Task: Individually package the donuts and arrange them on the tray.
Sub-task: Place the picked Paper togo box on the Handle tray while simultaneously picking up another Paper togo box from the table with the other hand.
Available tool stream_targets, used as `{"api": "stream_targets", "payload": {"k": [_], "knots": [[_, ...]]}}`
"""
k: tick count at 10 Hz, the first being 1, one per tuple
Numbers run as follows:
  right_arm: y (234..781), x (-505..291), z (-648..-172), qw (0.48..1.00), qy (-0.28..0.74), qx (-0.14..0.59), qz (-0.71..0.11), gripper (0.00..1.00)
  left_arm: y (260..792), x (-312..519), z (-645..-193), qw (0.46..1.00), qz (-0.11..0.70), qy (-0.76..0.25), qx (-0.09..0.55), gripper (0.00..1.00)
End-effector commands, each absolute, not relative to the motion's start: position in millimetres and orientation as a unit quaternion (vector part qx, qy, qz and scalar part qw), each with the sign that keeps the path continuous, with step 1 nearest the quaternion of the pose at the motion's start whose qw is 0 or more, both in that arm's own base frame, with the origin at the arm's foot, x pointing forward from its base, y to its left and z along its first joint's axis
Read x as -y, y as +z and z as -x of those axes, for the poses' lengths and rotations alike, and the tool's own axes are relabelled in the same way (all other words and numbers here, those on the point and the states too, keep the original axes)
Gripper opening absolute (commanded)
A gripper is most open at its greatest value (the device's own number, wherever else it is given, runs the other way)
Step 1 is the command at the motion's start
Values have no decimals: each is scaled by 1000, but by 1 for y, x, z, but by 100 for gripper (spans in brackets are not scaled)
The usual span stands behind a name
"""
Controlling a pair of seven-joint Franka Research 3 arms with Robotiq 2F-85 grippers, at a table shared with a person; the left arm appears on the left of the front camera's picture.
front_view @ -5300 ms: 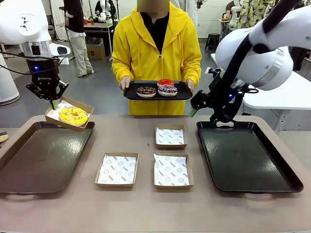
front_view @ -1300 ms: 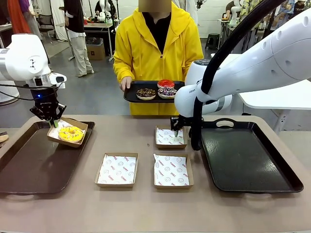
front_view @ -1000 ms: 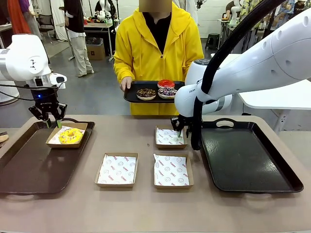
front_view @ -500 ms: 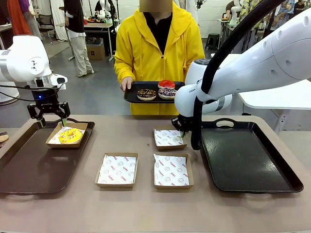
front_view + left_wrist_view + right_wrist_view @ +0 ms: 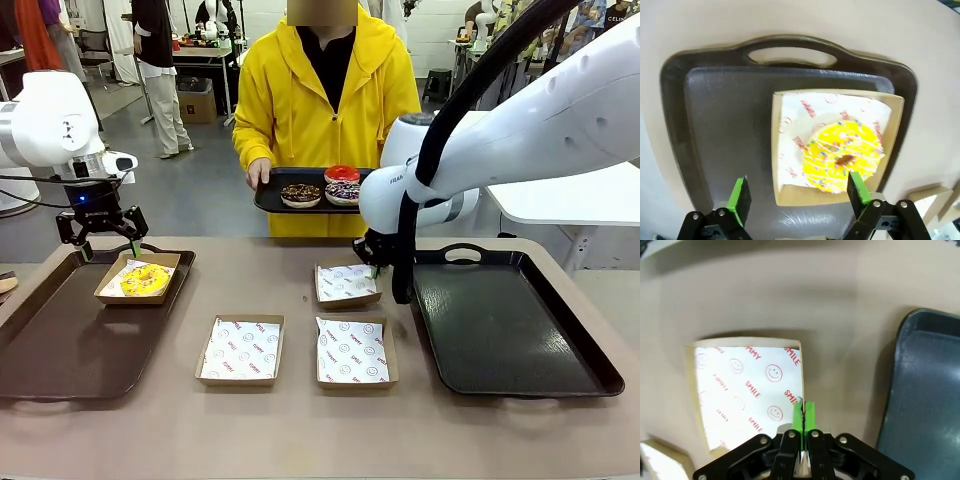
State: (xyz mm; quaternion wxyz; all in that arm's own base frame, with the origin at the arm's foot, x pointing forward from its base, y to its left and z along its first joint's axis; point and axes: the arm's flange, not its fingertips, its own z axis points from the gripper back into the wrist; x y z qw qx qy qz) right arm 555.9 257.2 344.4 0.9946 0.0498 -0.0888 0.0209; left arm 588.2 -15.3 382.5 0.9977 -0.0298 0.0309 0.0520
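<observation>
Released since a moment ago, the square cardboard box [image 5: 165, 263] lies flat at the far end of the dark left tray [image 5: 60, 340]. The one yellow-iced donut [image 5: 146, 279] sits in it hole-up, a ring with no long axis. The left gripper [image 5: 110, 251] hangs above with its fingers spread wide. Two paper-lined empty boxes [image 5: 240, 350] [image 5: 351, 351] sit mid-table. The right gripper [image 5: 374, 268] pinches a third box [image 5: 345, 284] by its rim. The person's tray [image 5: 270, 196] carries three: chocolate donut [image 5: 300, 191], red donut [image 5: 342, 173], dark sprinkled donut [image 5: 342, 190].

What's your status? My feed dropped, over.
Left gripper open above boxed yellow-iced donut on left tray. Right gripper shut on empty box edge. Three donuts on person's tray. Nothing blocking.
</observation>
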Motion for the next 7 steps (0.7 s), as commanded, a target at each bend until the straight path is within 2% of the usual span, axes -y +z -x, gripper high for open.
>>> {"api": "stream_targets", "payload": {"k": [1, 3, 7], "knots": [[395, -258, -535, 995, 9, 92, -49, 0, 411, 4, -569, 990, 128, 49, -43, 100], [455, -247, -530, 992, -10, 114, -51, 0, 447, -19, -535, 966, 254, 27, -43, 100], [510, -245, -550, 994, -37, 91, -39, 0, 476, -76, -476, 908, 417, 17, -34, 100]]}}
